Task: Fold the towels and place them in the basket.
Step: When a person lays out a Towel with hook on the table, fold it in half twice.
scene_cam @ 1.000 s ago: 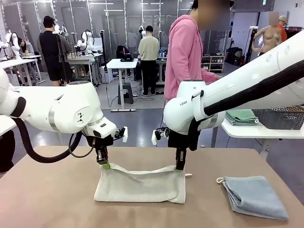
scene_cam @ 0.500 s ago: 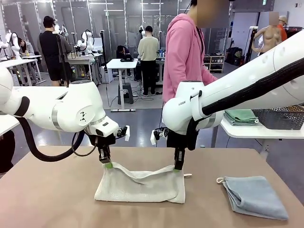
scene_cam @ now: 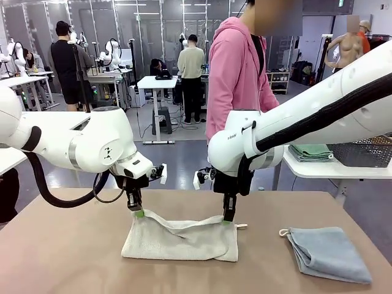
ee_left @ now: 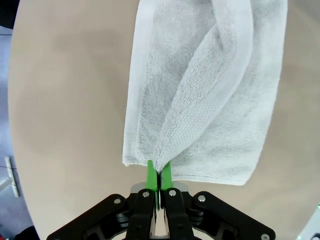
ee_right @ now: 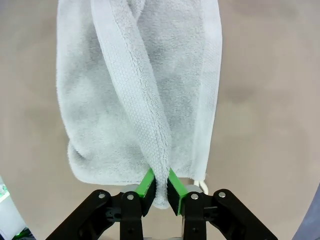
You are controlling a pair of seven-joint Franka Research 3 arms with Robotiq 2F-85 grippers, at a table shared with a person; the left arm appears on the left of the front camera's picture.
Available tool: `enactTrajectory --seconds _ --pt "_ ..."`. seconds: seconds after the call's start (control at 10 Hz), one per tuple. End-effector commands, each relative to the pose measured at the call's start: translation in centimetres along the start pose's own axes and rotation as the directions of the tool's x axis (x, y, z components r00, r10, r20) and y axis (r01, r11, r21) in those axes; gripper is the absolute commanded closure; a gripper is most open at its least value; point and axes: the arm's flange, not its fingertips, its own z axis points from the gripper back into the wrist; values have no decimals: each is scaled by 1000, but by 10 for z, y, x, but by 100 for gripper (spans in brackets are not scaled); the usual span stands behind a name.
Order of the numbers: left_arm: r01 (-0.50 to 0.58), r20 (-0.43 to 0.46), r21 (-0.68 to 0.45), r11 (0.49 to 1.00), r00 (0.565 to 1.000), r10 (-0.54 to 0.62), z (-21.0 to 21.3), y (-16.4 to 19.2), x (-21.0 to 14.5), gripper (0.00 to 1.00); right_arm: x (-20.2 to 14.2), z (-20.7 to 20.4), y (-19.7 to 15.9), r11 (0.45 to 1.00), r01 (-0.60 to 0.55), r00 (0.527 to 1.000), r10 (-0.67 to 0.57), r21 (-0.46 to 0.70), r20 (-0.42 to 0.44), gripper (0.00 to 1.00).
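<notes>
Cream terry towel [scene_cam: 180,242] lies mid-table on the tan table [scene_cam: 61,257], a flat layer on the surface and an upper layer raised at its far edge.

- Left gripper [scene_cam: 137,213]: green pads pinched tight on the far-left corner of the raised layer. The left wrist view shows the pads meeting on a thin tuck of cloth.
- Right gripper [scene_cam: 228,218]: closed on the far-right corner, with a thicker roll of hem between the pads in the right wrist view.
- The edge between the two corners sags slightly and is not taut.
- Blue-grey towel [scene_cam: 331,252]: near-right on the table, folded flat with its white loop towards the centre, well apart from both grippers.
- Basket [scene_cam: 361,152]: dark mesh, on a white side table to the far right, beside a stack of green cloths [scene_cam: 311,150].
- Person in a pink hoodie [scene_cam: 236,73] stands at the far side, hands not on the cloth.

Judgement: the step is the fold of a later towel, and nothing is in the basket yet.

Next move, as I read it: carry both corners together at equal height, holding the spacing so the edge stays straight. Lay them flush on the opposite edge before letting go. Uneven travel would skew the fold.
</notes>
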Motion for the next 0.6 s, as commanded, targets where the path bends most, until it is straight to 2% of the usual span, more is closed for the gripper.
enactTrajectory --seconds 0.0,0.5 --pt "6 -20 28 1000 1000 -5 -10 10 4 97 -5 -8 -15 1000 -30 999 30 -8 11 90" --pt "7 -39 47 999 999 -5 -25 7 5 97 -13 -25 -18 1000 -7 1000 7 4 4 90"
